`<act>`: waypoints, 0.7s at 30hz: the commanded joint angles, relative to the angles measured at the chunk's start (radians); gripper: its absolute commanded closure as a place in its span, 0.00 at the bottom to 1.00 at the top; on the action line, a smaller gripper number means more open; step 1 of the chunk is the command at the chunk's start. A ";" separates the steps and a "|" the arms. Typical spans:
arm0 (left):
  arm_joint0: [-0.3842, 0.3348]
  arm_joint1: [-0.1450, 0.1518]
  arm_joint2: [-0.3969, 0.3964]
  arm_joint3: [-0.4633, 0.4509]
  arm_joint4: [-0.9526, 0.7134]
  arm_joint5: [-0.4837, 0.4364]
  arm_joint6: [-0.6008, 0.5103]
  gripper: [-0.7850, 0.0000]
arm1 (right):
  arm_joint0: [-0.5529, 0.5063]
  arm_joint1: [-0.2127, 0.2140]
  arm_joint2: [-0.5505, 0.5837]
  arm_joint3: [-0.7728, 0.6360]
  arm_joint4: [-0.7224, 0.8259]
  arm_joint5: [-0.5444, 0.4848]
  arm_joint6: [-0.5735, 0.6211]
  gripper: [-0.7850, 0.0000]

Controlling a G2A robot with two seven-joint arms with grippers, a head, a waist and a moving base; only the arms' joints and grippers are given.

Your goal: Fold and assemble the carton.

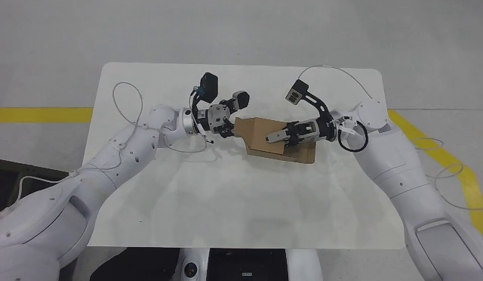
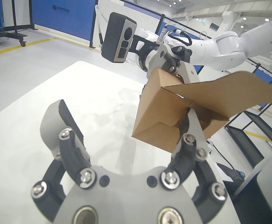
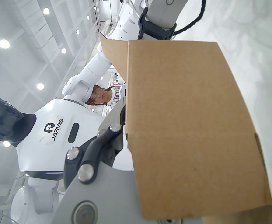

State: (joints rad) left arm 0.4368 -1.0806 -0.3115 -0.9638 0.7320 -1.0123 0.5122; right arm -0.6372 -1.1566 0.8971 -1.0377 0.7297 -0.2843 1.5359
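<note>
A brown carton (image 1: 275,140) is held just above the middle of the white table (image 1: 226,205). My right gripper (image 1: 281,136) is shut on the carton from the right, one finger (image 3: 117,115) lying along its side wall (image 3: 185,117); the other finger is hidden behind the cardboard. My left gripper (image 2: 126,108) stands open at the carton's left end. One of its fingers (image 2: 193,127) reaches into the open end of the carton (image 2: 159,108); the other finger (image 2: 64,122) hangs free over the table. A loose flap (image 2: 231,94) sticks out above that end.
A thin cable loop (image 1: 130,100) lies on the table's back left, and another cable (image 1: 339,73) arcs over the right arm. Bare tabletop spreads in front of the carton toward the near edge (image 1: 249,245). A yellow floor line (image 1: 45,115) runs past the table.
</note>
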 commanded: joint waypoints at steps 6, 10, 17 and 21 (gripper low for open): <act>-0.013 -0.005 0.012 0.004 -0.003 0.000 -0.003 0.00 | 0.000 0.000 0.000 0.000 0.000 0.000 0.000 1.00; -0.015 -0.008 0.017 0.018 -0.005 0.000 -0.003 0.00 | 0.000 0.000 0.000 0.000 0.000 0.000 0.000 1.00; -0.017 -0.015 0.027 0.039 -0.017 0.000 0.003 0.00 | 0.000 0.000 0.000 0.000 0.000 0.000 0.000 1.00; -0.013 -0.009 0.039 0.031 -0.016 0.000 0.019 0.00 | 0.000 0.000 0.000 0.000 0.000 0.000 0.000 1.00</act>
State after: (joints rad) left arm 0.4226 -1.0916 -0.2758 -0.9309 0.7163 -1.0123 0.5261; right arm -0.6372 -1.1566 0.8971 -1.0377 0.7297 -0.2843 1.5359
